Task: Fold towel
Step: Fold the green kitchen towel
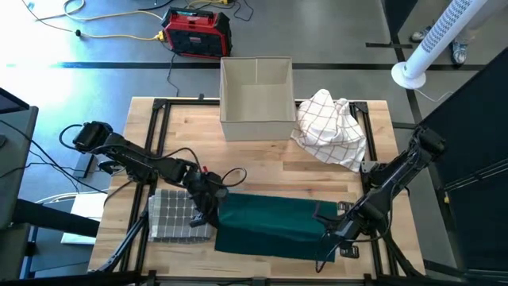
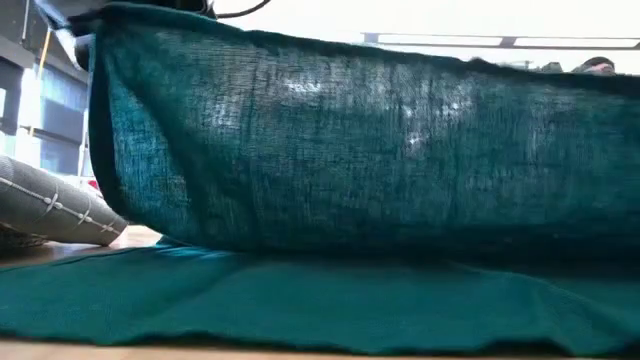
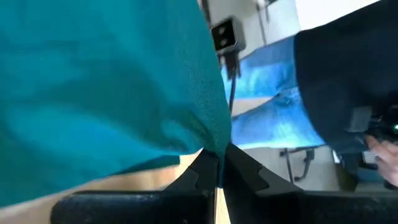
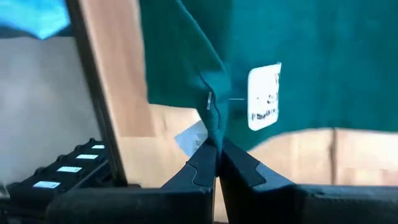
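A towel spans the surface's front, between left hand and right hand; behind it, a box beside bunched cloth.

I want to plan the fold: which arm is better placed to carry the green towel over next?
Neither alone: the left claw and right claw each pinch one end of the dark green cloth towel, lifted above the table, so likely both move together.

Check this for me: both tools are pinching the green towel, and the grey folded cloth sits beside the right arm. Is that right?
Nearly. The left tool and right tool are each shut on the green towel, as the wrist views show. But the grey folded cloth lies beside the left arm, not the right; the high view shows it at the towel's left end.
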### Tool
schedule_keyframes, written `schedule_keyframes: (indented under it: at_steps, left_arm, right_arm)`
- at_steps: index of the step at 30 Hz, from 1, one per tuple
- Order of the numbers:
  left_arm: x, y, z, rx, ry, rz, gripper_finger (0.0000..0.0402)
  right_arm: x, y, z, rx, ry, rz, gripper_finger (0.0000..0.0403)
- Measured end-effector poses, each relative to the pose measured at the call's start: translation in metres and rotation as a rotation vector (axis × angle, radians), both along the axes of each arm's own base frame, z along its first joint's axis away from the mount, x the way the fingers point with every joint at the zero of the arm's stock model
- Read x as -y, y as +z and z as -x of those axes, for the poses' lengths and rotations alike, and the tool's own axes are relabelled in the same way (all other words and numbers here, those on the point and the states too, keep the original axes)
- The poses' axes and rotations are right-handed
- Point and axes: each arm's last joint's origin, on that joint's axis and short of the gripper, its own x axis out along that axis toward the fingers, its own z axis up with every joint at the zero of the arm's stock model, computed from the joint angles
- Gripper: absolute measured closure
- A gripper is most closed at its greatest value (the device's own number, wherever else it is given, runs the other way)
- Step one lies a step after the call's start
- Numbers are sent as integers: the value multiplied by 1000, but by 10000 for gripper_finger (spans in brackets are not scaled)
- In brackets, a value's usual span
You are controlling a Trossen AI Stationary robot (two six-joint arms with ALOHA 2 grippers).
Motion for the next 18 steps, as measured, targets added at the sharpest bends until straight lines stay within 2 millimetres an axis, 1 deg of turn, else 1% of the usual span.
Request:
schedule_keyframes:
  at_steps: [5,8,12,18]
  left_arm:
    - [4,1,-1,39,31,-31,401]
    - [4,1,-1,37,38,-34,396]
    - [5,1,-1,33,39,-30,363]
    - [6,2,0,-35,45,43,286]
  right_arm:
    - [-4,1,-1,50,37,-13,401]
    - [-4,1,-2,44,38,-20,384]
    - [-5,1,-1,16,63,-51,333]
    - [-3,0,1,-11,67,-38,247]
